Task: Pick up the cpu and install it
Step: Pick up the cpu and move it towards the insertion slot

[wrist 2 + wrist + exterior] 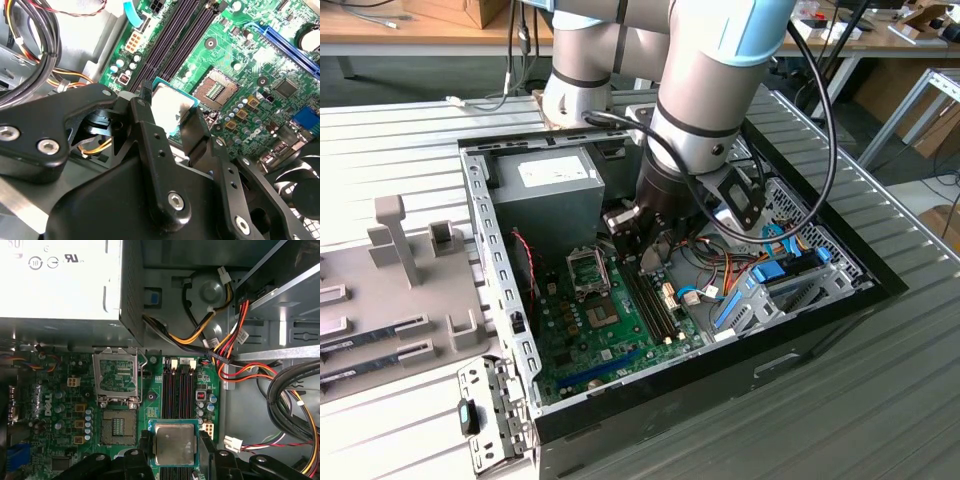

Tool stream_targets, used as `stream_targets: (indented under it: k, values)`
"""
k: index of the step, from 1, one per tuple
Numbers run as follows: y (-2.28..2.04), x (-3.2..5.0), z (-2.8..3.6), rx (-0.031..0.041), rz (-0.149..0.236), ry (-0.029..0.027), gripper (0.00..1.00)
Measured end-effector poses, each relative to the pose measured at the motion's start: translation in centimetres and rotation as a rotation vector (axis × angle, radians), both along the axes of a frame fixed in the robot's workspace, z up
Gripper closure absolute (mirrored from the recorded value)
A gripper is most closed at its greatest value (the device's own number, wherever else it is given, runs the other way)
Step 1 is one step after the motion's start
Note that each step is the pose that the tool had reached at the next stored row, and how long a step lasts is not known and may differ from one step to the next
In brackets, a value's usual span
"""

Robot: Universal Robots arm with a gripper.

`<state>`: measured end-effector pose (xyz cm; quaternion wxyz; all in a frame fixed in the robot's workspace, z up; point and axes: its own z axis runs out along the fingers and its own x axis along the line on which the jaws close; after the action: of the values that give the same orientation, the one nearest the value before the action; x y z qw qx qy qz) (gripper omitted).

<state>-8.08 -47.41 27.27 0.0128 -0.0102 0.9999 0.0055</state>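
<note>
The cpu is a small silvery square with a thin green rim, and my gripper is shut on it, a black finger at each side. It hangs just above the green motherboard, over the black memory slots. The open socket lies beside it, with its metal bracket hinged back. The second wrist view shows the cpu between the fingers, with the socket beyond. In the exterior view my gripper reaches down into the open computer case.
A grey power supply box fills the case's far corner. Bundled cables and a blue drive bracket crowd the exterior view's right side. A grey fixture tray sits outside the case at the exterior view's left.
</note>
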Motion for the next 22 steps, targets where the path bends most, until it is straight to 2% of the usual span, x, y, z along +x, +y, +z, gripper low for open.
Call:
stream_targets:
  k: [22]
  values:
    - [-0.28,0.00,-0.52,0.0000,0.000,0.0000,0.53]
